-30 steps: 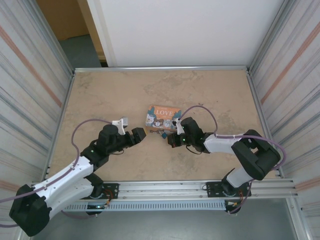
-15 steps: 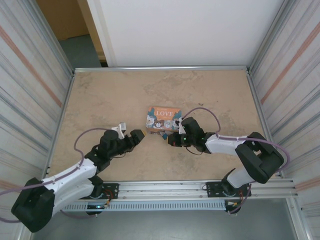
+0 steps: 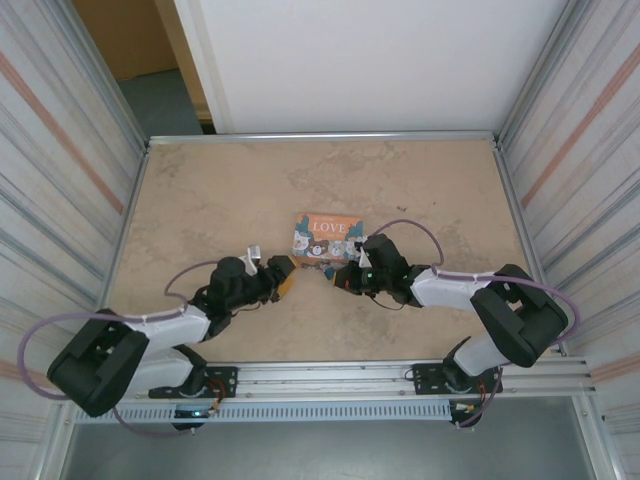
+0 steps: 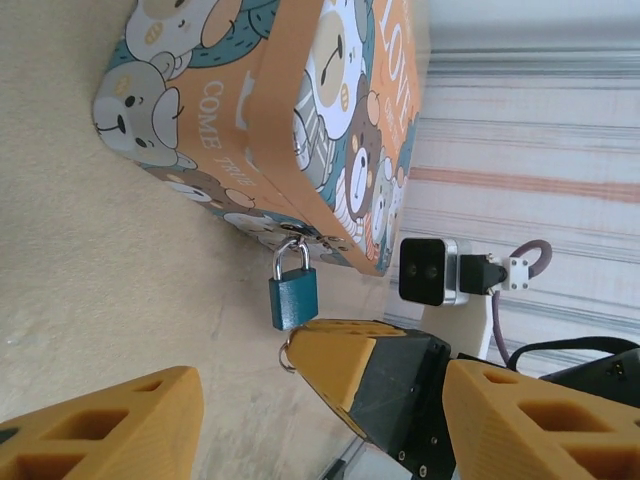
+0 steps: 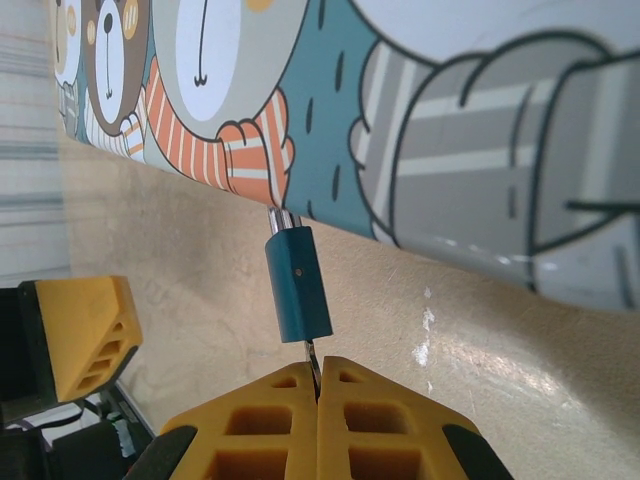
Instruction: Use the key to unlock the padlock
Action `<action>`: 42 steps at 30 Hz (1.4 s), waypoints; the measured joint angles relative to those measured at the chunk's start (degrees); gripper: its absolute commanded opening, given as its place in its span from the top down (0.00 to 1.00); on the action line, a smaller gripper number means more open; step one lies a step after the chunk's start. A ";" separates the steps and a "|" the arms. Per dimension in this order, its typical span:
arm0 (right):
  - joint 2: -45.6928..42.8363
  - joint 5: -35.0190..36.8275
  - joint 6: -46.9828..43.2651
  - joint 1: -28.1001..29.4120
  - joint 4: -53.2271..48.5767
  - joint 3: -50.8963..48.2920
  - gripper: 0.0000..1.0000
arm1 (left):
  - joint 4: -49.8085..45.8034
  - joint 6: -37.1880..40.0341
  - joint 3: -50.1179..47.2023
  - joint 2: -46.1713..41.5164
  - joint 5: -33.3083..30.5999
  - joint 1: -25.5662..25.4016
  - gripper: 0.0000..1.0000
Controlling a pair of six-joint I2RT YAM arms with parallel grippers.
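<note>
Blue and tiny, the padlock with a thin silvery shackle hangs from the hasp of the rectangular orange "LOVE" tin with cartoon bears on the beige stone-look counter. The right gripper pinches the small silvery key, whose tip meets the lock's underside. Insertion seems in hand; next it likely needs pushing home and twisting. The left gripper gapes wide and empty just beside the lock. A second ago the left arm sat higher and farther back.

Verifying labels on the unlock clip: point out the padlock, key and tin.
padlock (image 4: 293, 297), left wrist view, blue body.
key (image 5: 311, 352), right wrist view, blade under the padlock.
tin (image 4: 350, 130), left wrist view, bear-printed top face.
</note>
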 measured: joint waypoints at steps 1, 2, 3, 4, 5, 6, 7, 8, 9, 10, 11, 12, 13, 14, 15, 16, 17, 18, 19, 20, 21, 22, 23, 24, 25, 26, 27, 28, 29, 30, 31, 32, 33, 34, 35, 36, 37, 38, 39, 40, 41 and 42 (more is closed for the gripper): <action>0.00 0.02 0.20 0.00 0.00 0.04 1.00 | 1.16 -0.31 0.00 1.09 0.11 -0.02 0.36; 0.00 0.00 0.37 0.00 -0.04 0.09 1.00 | 2.64 -0.81 0.07 2.51 0.22 -0.22 0.37; 0.00 0.00 0.44 0.00 -0.02 0.13 1.00 | 4.17 -1.31 0.11 3.93 0.24 -0.46 0.37; 0.00 0.00 0.46 0.00 -0.04 0.15 1.00 | 5.97 -1.81 0.24 5.73 0.24 -0.76 0.39; 0.00 0.02 0.48 0.00 -0.07 0.17 1.00 | 8.00 -2.43 0.44 7.76 0.22 -1.09 0.40; 0.00 0.02 0.48 0.00 -0.09 0.22 1.00 | 9.90 -2.99 0.61 9.77 0.20 -1.44 0.42; 0.00 0.04 0.48 0.00 -0.11 0.22 1.00 | 12.44 -3.72 0.87 12.31 0.17 -1.79 0.44; 0.00 0.04 0.48 0.00 -0.20 0.31 1.00 | 15.06 -4.52 1.25 14.93 0.15 -2.10 0.47; 0.00 0.04 0.48 0.02 -0.31 0.39 1.00 | 17.16 -4.79 1.53 17.00 0.13 -2.36 0.49; 0.00 0.02 0.48 0.02 -0.46 0.55 1.00 | 20.04 -5.49 2.12 20.00 0.15 -2.64 0.50; 0.00 0.04 0.48 0.02 -0.48 0.66 1.00 | 22.29 -5.88 2.67 22.36 0.17 -2.82 0.51; 0.00 0.04 0.48 0.02 -0.52 0.74 1.00 | 24.46 -6.25 3.26 24.57 0.15 -3.10 0.52; 0.00 0.04 0.48 0.02 -0.59 0.81 1.00 | 26.73 -6.73 3.87 26.84 0.11 -3.41 0.53; 0.00 0.02 0.48 0.02 -0.68 0.87 1.00 | 28.70 -7.10 4.26 28.52 0.02 -3.72 0.54; 0.00 0.02 0.48 0.02 -0.76 0.92 1.00 | 30.40 -7.48 4.61 29.97 -0.02 -4.02 0.54; 0.00 0.02 0.48 0.02 -0.87 0.98 1.00 | 31.78 -7.74 4.94 31.17 -0.02 -4.42 0.54; 0.00 0.02 0.48 0.02 -0.94 1.01 1.00 | 32.72 -7.85 5.20 31.91 -0.04 -4.74 0.54; 0.00 0.02 0.50 0.02 -1.01 1.05 1.00 | 33.55 -7.91 5.33 32.33 -0.07 -5.03 0.55; 0.00 0.02 0.48 0.02 -1.11 1.11 1.00 | 34.32 -7.93 5.49 32.61 -0.09 -5.22 0.55; 0.00 0.02 0.50 0.02 -1.22 1.20 1.00 | 35.04 -7.96 5.60 32.74 -0.15 -5.40 0.55; 0.00 0.02 0.50 0.02 -1.31 1.27 1.00 | 35.45 -8.04 5.68 32.74 -0.24 -5.51 0.56; 0.00 0.02 0.52 0.02 -1.29 1.27 1.00 | 36.02 -8.33 5.70 32.76 -0.33 -5.64 0.57; 0.00 0.02 0.68 0.02 -1.31 1.27 1.00 | 36.61 -8.72 5.73 32.94 -0.48 -5.68 0.58; 0.00 0.02 0.74 0.02 -1.31 1.27 1.00 | 36.98 -8.90 5.79 33.20 -0.50 -5.75 0.59; 0.00 0.00 0.90 0.02 -1.29 1.27 1.00 | 37.35 -9.22 5.95 33.70 -0.66 -5.79 0.60; 0.00 -0.02 0.96 0.02 -1.27 1.27 1.00 | 37.64 -9.42 6.12 34.29 -1.03 -6.01 0.60; 0.00 -0.07 1.18 0.02 -1.27 1.27 1.00 | 37.79 -9.68 6.23 34.84 -1.16 -6.25 0.61; 0.00 -0.13 1.55 0.02 -1.25 1.27 1.00 | 37.83 -9.97 6.43 35.47 -1.46 -6.64 0.61; 0.00 -0.13 1.84 0.02 -1.22 1.29 1.00 | 37.81 -10.36 6.60 36.22 -1.60 -7.08 0.61; 0.00 -0.13 1.99 0.02 -1.20 1.27 1.00 | 37.83 -10.56 6.82 36.85 -1.64 -7.41 0.61; 0.00 -0.15 2.19 0.02 -1.16 1.27 1.00 | 37.81 -10.86 7.13 37.70 -1.75 -7.76 0.62; 0.00 -0.15 2.36 0.02 -1.09 1.27 1.00 | 37.79 -11.10 7.43 38.42 -1.88 -8.04 0.62; 0.00 -0.15 2.43 0.02 -1.05 1.27 1.00 | 37.79 -11.32 7.61 38.88 -1.99 -8.31 0.62; 0.00 -0.15 2.64 0.02 -0.98 1.27 1.00 | 37.79 -11.63 7.76 39.30 -2.10 -8.41 0.62; 0.00 -0.15 2.93 0.02 -0.90 1.27 1.00 | 37.81 -11.80 7.89 39.56 -2.21 -8.63 0.63; 0.00 -0.15 3.30 0.00 -0.83 1.27 1.00 | 37.81 -12.00 8.09 39.82 -2.47 -8.72 0.65; 0.00 -0.13 3.45 0.02 -0.83 1.29 1.00 | 37.81 -12.20 8.28 40.02 -2.64 -8.76 0.66; 0.00 -0.13 3.56 0.02 -0.83 1.29 1.00 | 37.81 -12.31 8.50 40.15 -2.78 -8.87 0.67; 0.00 -0.13 3.72 0.02 -0.81 1.27 1.00 | 37.81 -12.46 8.74 40.28 -3.04 -8.98 0.68; 0.00 -0.15 3.85 0.00 -0.79 1.27 1.00 | 37.81 -12.68 9.01 40.39 -3.17 -9.07 0.69; 0.00 -0.15 3.89 0.00 -0.76 1.27 1.00 | 37.83 -12.83 9.18 40.46 -3.34 -9.11 0.70; 0.00 -0.13 3.93 0.00 -0.76 1.29 1.00 | 37.83 -13.05 9.31 40.50 -3.50 -9.14 0.71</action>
